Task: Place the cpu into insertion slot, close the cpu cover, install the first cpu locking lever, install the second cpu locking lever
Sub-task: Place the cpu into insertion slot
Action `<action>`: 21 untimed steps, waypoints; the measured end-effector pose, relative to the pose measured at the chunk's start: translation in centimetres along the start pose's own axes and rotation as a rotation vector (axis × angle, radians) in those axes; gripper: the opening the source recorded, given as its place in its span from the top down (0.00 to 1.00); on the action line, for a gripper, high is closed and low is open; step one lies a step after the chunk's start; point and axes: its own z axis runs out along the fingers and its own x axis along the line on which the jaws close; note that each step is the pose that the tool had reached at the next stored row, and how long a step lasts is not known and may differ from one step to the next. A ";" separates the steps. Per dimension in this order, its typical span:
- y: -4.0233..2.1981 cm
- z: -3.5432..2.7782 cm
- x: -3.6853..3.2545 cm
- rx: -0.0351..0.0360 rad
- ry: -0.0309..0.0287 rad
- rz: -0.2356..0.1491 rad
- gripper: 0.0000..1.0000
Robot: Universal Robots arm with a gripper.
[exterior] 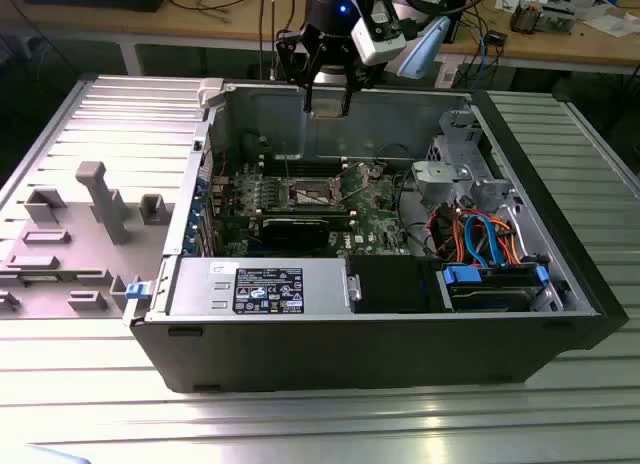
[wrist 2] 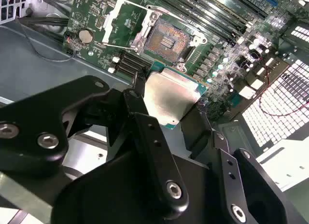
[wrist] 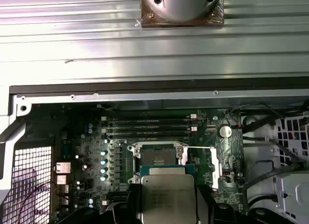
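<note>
My gripper (exterior: 328, 96) hangs above the open computer case, over its far wall. It is shut on the cpu (wrist 2: 171, 94), a flat silver-grey square that the black fingers (wrist 2: 140, 105) clamp by two opposite edges. In the first wrist view the cpu (wrist: 167, 197) sits just short of the insertion slot (wrist: 157, 159). The insertion slot (wrist 2: 166, 38) is bare, with its dark pin field showing. The cpu cover (wrist 2: 123, 17) is swung open beside it, as the exterior view also shows, where the cpu cover (exterior: 357, 177) stands up next to the insertion slot (exterior: 313, 194). A thin locking lever (wrist: 199, 147) is swung free.
Long memory slots (wrist: 149, 125) run behind the socket. A black expansion card (exterior: 300, 229) lies in front of it. The power supply (exterior: 255, 287) and the drive bay with blue and orange cables (exterior: 480, 239) line the near side. A grey fixture (exterior: 100, 199) stands on the exterior view's left.
</note>
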 end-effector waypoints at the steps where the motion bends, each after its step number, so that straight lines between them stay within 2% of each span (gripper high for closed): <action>1: 0.00 0.00 0.00 0.0000 0.0000 0.000 0.46; 11: -0.24 -0.01 -0.01 0.0000 0.0000 0.000 0.46; 15: -0.36 0.04 -0.01 -0.0010 -0.0033 0.035 0.46; 21: -0.36 0.04 -0.05 0.0000 -0.0039 0.044 0.46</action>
